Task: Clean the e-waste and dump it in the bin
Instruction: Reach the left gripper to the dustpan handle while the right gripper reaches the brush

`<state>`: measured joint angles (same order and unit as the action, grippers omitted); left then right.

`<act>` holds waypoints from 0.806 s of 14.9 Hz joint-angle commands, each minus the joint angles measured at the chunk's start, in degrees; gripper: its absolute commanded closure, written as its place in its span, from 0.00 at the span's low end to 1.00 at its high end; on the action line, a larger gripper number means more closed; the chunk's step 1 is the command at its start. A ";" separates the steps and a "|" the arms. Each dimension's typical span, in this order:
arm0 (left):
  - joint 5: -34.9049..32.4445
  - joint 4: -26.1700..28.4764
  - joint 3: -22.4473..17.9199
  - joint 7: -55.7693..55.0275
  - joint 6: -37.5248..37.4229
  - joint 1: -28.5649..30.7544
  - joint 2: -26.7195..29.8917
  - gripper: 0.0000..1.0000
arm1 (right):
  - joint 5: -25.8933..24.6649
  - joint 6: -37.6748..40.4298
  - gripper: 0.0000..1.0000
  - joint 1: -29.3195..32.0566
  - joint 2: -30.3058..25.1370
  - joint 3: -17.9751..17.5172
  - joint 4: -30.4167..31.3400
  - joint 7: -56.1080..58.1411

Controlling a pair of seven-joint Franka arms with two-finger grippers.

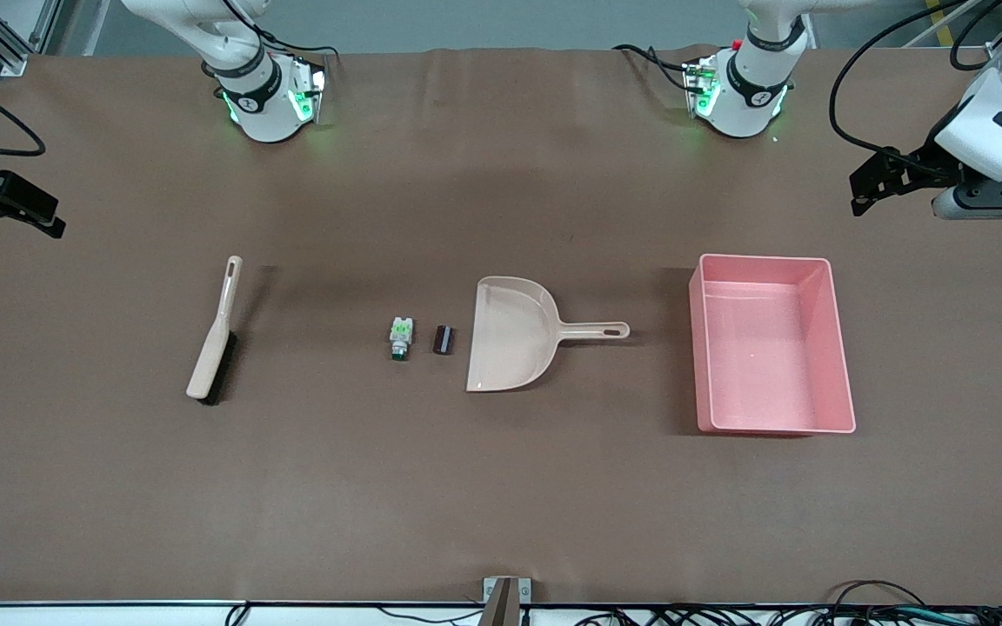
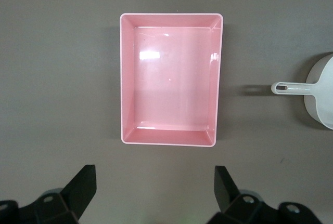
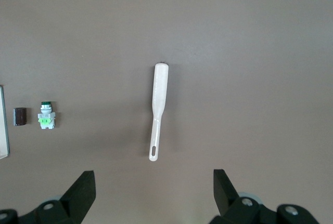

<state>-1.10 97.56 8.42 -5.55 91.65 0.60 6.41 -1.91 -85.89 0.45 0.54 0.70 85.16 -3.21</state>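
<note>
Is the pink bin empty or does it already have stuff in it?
Empty. The pink bin shows only its bare floor, and both scraps, the white part and the dark cylinder, lie on the table beside the dustpan.

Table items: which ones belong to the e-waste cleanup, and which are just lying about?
For the job: white part, dark cylinder, brush, dustpan, pink bin.

Lying about: nothing loose; only a bracket at the table edge. Left gripper and right gripper wait open.

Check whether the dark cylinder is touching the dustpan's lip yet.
Apart. The front view shows bare table between the dark cylinder and the dustpan.
</note>
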 commanded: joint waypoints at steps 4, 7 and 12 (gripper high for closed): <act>-1.36 -2.11 0.37 0.54 -0.25 -0.25 -1.04 0.00 | 0.06 0.19 0.00 0.43 -0.72 0.44 0.62 0.57; -1.36 -2.55 2.29 0.54 0.36 -2.08 -4.19 0.00 | 0.15 0.98 0.00 0.96 -0.63 0.62 1.49 0.57; -1.53 -2.20 11.33 0.72 7.65 -2.88 -12.71 0.00 | 0.68 -2.44 0.00 1.66 -0.63 0.70 6.76 0.58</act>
<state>-1.13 96.81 16.31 -5.17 97.89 -2.31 -2.27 -1.75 -86.91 1.42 0.66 1.73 88.84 -3.14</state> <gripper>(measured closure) 0.000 0.000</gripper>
